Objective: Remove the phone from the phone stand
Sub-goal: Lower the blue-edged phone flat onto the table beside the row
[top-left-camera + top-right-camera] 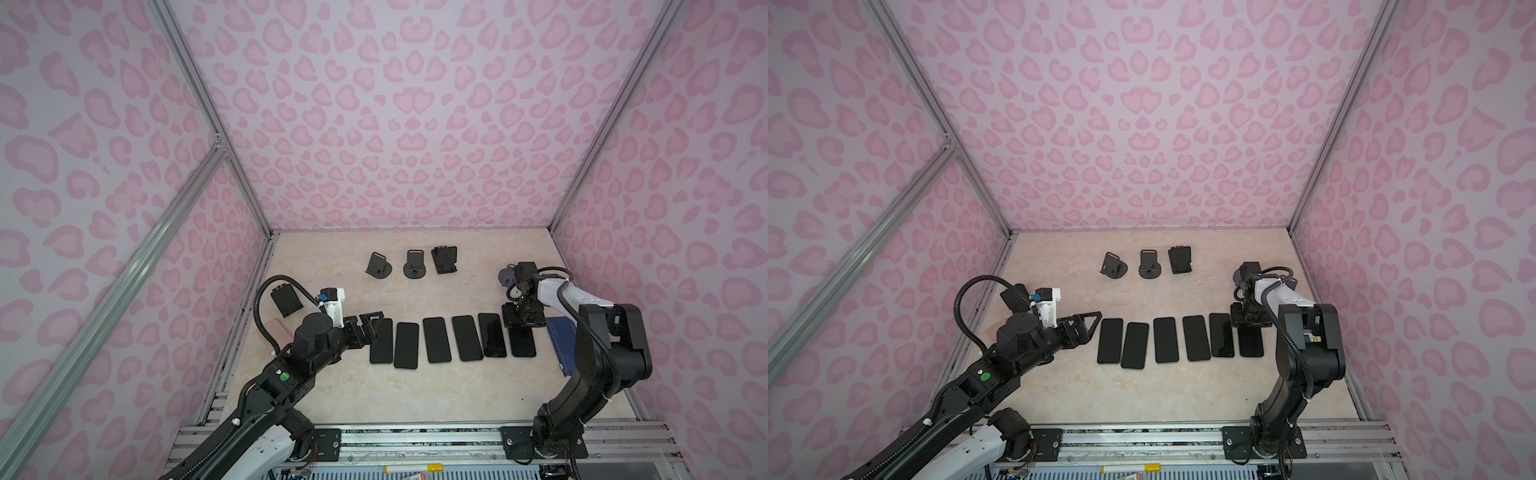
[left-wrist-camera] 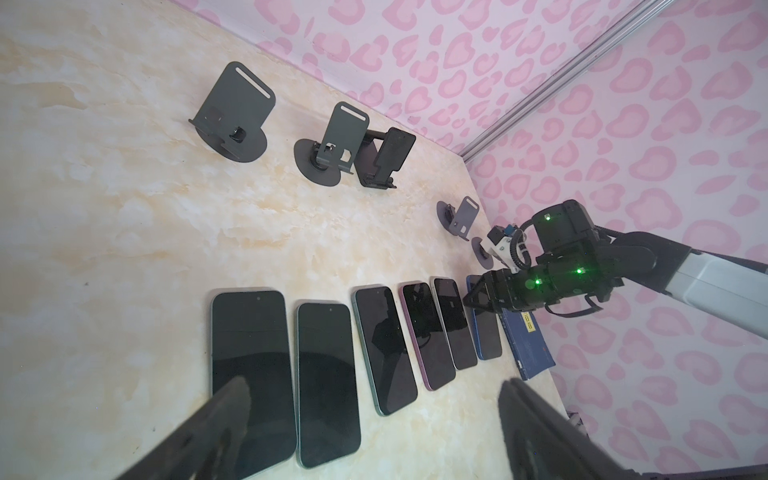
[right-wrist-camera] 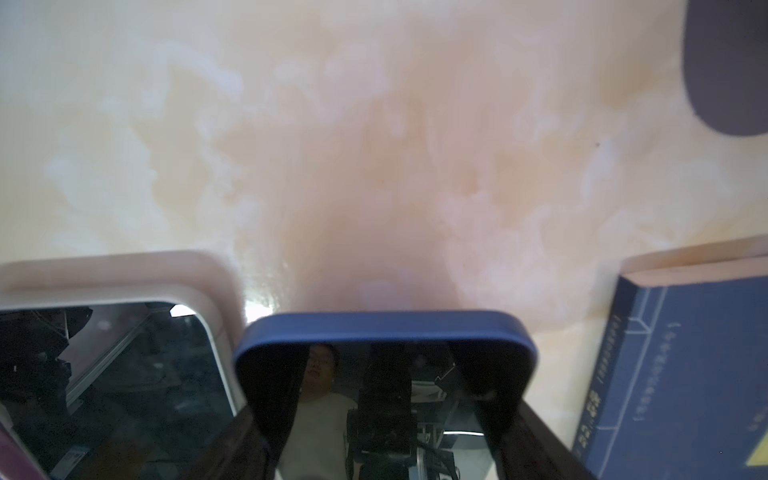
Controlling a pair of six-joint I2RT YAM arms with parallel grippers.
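Observation:
Several dark-screened phones lie face up in a row on the marble table [image 1: 415, 395]. The rightmost is a blue phone [image 1: 523, 344] [image 1: 1251, 345] [image 3: 382, 332]. My right gripper [image 1: 521, 322] [image 1: 1250, 322] [image 3: 384, 415] points down at its far end, with a finger against each long side, shut on it. Behind this gripper stands an empty grey phone stand [image 1: 506, 277] [image 2: 461, 214]. My left gripper [image 1: 370, 326] [image 1: 1092, 322] [image 2: 374, 386] hovers open beside the far end of the leftmost phone [image 1: 381, 340] [image 2: 249, 374], holding nothing.
Three empty dark stands [image 1: 378, 266] [image 1: 414, 266] [image 1: 444, 259] line the back of the table. A black folding stand [image 1: 286, 300] and a pink object [image 1: 278, 328] sit behind my left arm. A blue book [image 1: 561, 345] [image 3: 685, 353] lies right of the blue phone.

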